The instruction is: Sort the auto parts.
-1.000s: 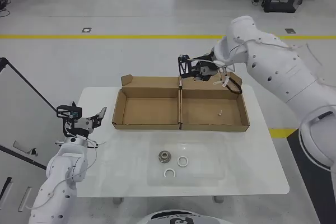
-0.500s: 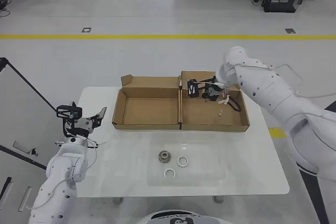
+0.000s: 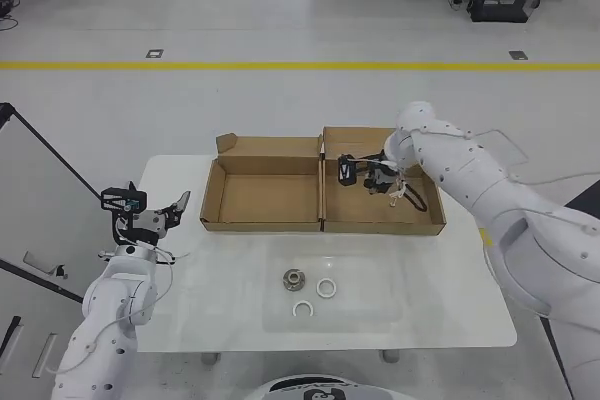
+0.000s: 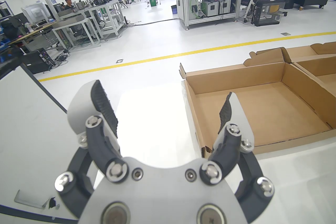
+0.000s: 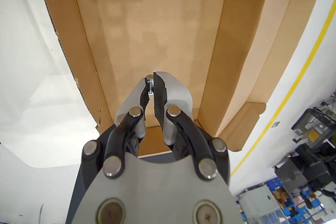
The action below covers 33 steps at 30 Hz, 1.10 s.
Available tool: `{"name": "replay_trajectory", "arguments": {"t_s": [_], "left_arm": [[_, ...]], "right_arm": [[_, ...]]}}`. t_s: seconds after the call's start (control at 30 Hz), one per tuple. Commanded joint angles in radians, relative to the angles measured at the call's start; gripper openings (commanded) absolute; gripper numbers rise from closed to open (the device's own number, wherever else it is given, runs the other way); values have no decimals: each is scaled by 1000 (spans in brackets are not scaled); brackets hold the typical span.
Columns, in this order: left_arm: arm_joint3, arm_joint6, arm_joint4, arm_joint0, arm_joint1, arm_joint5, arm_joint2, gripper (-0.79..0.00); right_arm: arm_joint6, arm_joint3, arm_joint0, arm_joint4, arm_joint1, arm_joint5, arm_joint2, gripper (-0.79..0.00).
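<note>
My right gripper (image 3: 344,170) hangs over the middle of the right cardboard box (image 3: 385,228), clear of the wall shared with the left box (image 3: 260,226). Its fingers are shut on a small silver bolt (image 5: 150,85), and in the right wrist view brown box floor (image 5: 157,12) lies below the gripper (image 5: 150,79). A metal bearing (image 3: 294,279) and two white rings (image 3: 326,288) (image 3: 303,309) lie on the white table in front of the boxes. My left gripper (image 3: 170,210) (image 4: 163,89) stands open with nothing in it at the table's left edge, facing forward, with the left box (image 4: 262,104) to its right.
The white table (image 3: 450,300) has bare room to the left and right of the loose parts. Both boxes carry raised flaps along their far walls (image 3: 226,143). Beyond the table is open floor with a yellow line (image 3: 180,65).
The right gripper has come down from above the right box's far wall into that box, still shut on the bolt. The left arm has kept still.
</note>
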Motion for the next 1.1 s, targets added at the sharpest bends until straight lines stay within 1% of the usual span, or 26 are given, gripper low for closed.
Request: {"name": "replay_trajectory", "arguments": {"t_s": [0.0,0.2,0.57,1.07], "left_arm": [[0,0,0,0,0,0,0,0],[0,0,0,0,0,0,0,0],[0,0,0,0,0,0,0,0],[0,0,0,0,0,0,0,0]], "right_arm": [[-3,17,-7,-7,-7,0,0,-785],[-17,63,-25,-25,-26,0,0,-785],[-101,149,-49,-120,-54,0,0,-785],[-134,210,-65,-179,-87,0,0,-785]]}}
